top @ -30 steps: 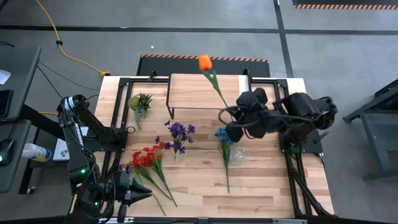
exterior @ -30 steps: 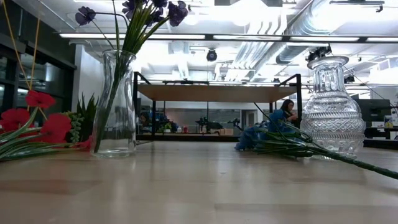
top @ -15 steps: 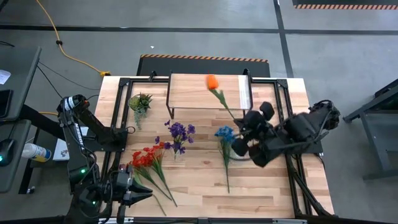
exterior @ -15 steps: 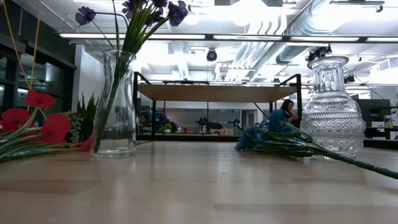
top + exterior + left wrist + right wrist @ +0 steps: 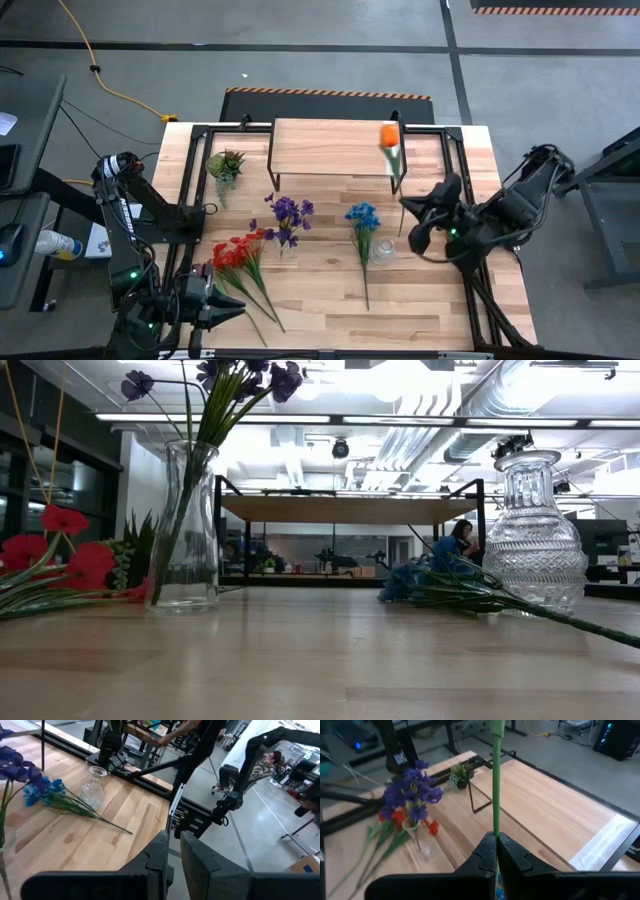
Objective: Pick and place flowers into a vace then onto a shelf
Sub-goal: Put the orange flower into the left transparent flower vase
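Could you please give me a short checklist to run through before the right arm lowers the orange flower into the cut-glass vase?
1. Right gripper shut on the orange flower's stem: ok.
2. Orange flower hangs over the shelf, not yet over the cut-glass vase: not ok.
3. Vase upright, mouth free: ok.
4. Blue flowers lie against the vase; may get nudged: not ok.
5. Left gripper parked at the near-left corner: ok.
6. Stem's lower end below the fingers: cannot tell.

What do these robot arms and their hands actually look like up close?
Both arms are dark, nearly black, built of chunky jointed segments with black cables looping along them. The left arm carries small green indicator lights along its forearm and wrist. The right arm looks bulkier, with rounded housings. The right hand ends in two flat, angular black fingers; the left hand has the same pair.
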